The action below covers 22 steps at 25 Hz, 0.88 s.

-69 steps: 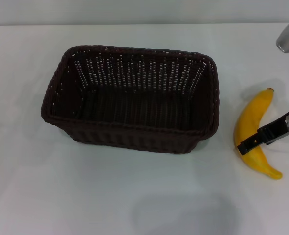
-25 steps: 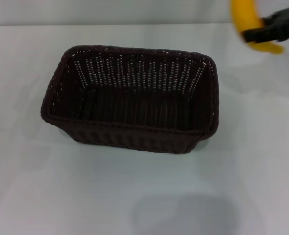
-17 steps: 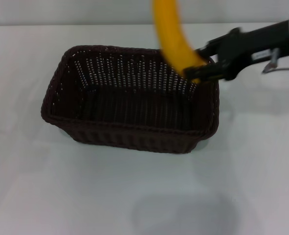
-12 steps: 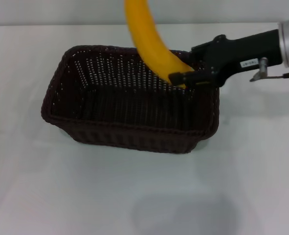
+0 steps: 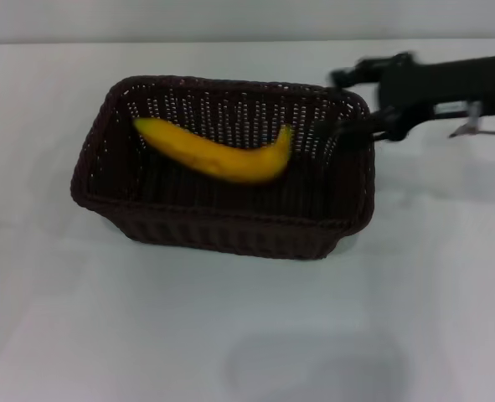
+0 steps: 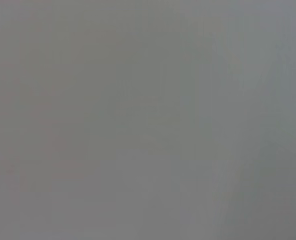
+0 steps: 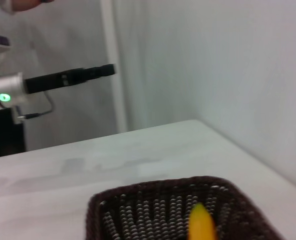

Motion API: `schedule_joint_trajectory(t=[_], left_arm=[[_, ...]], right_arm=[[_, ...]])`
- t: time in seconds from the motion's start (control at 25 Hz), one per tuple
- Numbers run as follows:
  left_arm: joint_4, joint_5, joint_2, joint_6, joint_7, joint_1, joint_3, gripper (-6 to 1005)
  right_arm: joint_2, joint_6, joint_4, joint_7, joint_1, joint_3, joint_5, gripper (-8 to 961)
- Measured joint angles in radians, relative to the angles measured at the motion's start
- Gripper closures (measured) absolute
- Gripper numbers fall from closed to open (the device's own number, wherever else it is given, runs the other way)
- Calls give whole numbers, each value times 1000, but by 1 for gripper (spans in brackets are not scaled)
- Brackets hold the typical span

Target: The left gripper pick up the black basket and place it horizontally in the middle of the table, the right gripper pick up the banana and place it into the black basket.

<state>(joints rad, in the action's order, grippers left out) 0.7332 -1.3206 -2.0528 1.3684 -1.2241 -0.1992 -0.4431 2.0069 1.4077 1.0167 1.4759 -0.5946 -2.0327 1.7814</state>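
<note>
The black basket (image 5: pixel 222 230) stands lengthwise across the middle of the white table (image 5: pixel 230 335). The yellow banana (image 5: pixel 218 151) is inside it, lying along its length and blurred by motion. My right gripper (image 5: pixel 352 99) hovers over the basket's far right corner, open and empty, just to the right of the banana's end. In the right wrist view, the basket's rim (image 7: pixel 137 200) and the banana's tip (image 7: pixel 202 225) show below. My left gripper (image 7: pixel 105 70) is held in the air well away from the basket, seen only in that view.
A grey wall runs along the table's far edge (image 5: pixel 230 40). A white post (image 7: pixel 112 65) stands behind the table in the right wrist view. The left wrist view shows only plain grey.
My right gripper lifted the banana from the table's right side, carried it left over the basket and let it go. The banana now lies inside the basket.
</note>
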Motion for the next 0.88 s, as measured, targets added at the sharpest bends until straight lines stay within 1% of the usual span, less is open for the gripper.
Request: schedule_joint_trajectory(t=[0.16, 0.24, 0.28, 0.32, 0.48, 0.64, 0.76, 0.88], left_arm=[[-1, 1, -8, 0, 0, 0, 1, 153], [-8, 3, -10, 3, 4, -2, 2, 153], [-17, 7, -12, 8, 11, -3, 4, 153], [-37, 15, -14, 19, 30, -6, 8, 153], [-131, 87, -15, 63, 143, -15, 12, 153], [-198, 150, -17, 73, 175, -17, 12, 153], [-218, 157, -19, 74, 171, -15, 12, 153], [-231, 157, -21, 74, 168, -11, 10, 153]], right_arm=[[3, -38, -14, 84, 55, -147, -13, 143], [4, -85, -38, 123, 81, -203, -50, 130], [4, -85, -38, 123, 81, -203, -50, 123], [2, -156, -108, 198, 117, -263, -146, 116], [0, -225, -236, 367, 154, -316, -320, 106], [0, -280, -359, 568, 164, -349, -443, 110], [1, -320, -441, 709, 160, -363, -547, 110], [2, -333, -503, 817, 157, -365, -643, 110]])
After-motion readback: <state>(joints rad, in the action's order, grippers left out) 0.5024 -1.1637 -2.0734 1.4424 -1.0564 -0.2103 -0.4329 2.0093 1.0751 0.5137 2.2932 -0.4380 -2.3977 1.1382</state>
